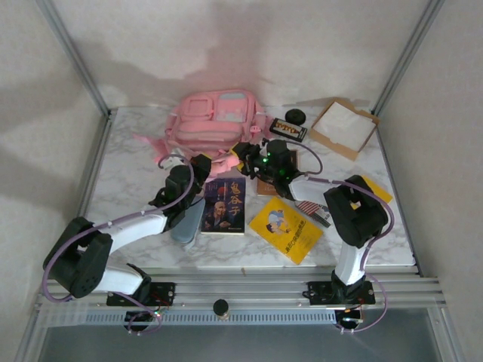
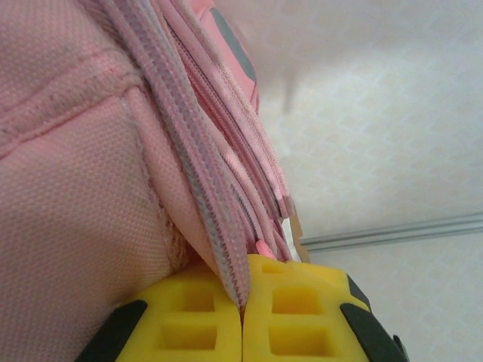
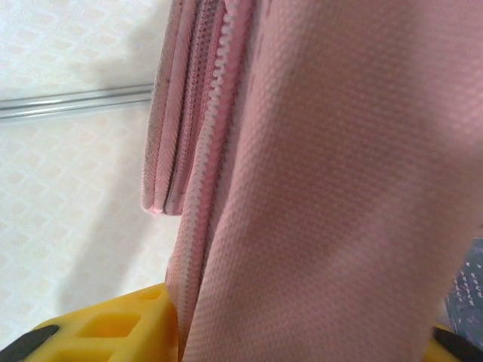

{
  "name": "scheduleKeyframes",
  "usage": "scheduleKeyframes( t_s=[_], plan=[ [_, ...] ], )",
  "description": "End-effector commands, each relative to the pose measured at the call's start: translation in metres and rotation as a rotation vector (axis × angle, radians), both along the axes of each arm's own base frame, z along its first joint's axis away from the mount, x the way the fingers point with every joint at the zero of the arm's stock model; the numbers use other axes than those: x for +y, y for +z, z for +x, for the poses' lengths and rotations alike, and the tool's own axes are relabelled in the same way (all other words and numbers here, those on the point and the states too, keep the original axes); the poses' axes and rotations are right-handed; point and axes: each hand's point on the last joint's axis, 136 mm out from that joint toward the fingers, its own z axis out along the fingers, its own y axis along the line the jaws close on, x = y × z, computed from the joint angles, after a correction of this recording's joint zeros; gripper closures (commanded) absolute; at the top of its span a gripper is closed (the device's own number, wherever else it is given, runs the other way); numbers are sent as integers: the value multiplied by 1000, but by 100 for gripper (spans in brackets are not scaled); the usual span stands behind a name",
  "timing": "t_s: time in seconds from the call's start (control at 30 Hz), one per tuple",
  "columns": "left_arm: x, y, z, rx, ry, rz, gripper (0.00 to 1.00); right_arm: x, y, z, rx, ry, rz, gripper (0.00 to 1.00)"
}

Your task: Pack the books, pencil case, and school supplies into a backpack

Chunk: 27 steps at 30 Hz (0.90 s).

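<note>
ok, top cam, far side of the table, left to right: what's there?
pink backpack → black item with orange marks → cardboard tray

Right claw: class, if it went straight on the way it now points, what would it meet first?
The pink backpack. Its fabric lies right between the fingers of the right claw, so it would press into that at once. What lies behind the fabric is hidden.
</note>
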Motion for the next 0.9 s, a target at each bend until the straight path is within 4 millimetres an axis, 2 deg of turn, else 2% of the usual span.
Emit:
scheduleKeyframes(
  t_s=[0.0,0.07,0.23,0.3,0.37,0.43,0.5,0.6,0.63,0.7,0.8,0.87],
  plan=[
    [-7,50,-7,-159,-16,-28,100,11,21,8,-66,-3,34,69],
    [-7,44,-11,-151,-22,-39,100,10,23,11,-87,-17,32,85],
    [-14,27,-16,-78,-49,-34,100,9,30,15,-167,-25,29,100],
    [-14,18,-17,-31,-52,-12,96,7,37,15,-235,-31,9,100],
    [-11,17,-20,-3,-55,6,76,6,42,13,-319,-17,-38,100],
    [-5,25,-24,2,-53,27,58,4,42,10,-386,-7,-75,100],
    [0,35,-29,3,-53,54,48,1,44,5,-450,-3,-95,100],
    [15,42,-35,43,-9,87,40,-1,55,-3,-571,3,-98,100],
    [14,46,-35,43,-12,70,37,0,57,-4,-605,9,-114,100],
    [5,50,-30,69,-45,44,33,1,61,-8,-669,18,-133,100],
    [-18,51,-13,142,-120,74,34,-2,65,-10,-721,11,-157,100],
    [-25,44,-1,213,-134,108,35,-3,69,-11,-741,4,-160,100]
  ],
)
